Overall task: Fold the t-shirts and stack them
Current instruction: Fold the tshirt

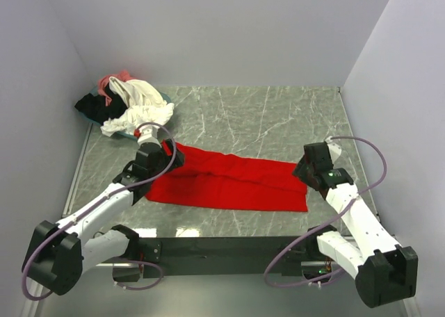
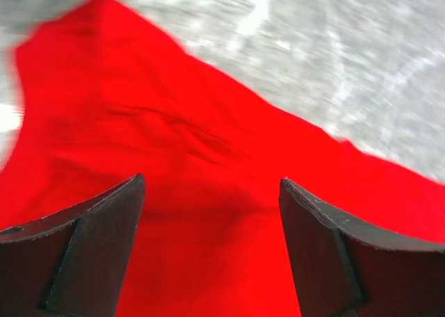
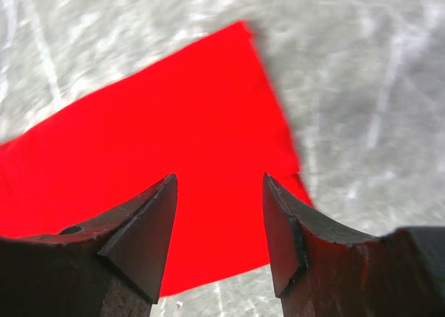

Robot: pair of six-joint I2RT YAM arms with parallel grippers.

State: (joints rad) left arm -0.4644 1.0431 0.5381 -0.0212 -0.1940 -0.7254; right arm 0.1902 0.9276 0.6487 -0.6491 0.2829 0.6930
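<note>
Lying on the marble table [image 1: 278, 122], the red t-shirt [image 1: 229, 181] is seen as a long flat strip; the left gripper [image 2: 212, 185] is held over its left end, jaws wide apart and empty; the right gripper [image 3: 219, 181] is held over its right end, jaws parted too; the other t-shirts [image 1: 132, 105] are heaped at the far left corner.

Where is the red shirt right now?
In the top view the red t-shirt lies flat on the table, between the left gripper and the right gripper; the heap of other shirts sits far left.
</note>
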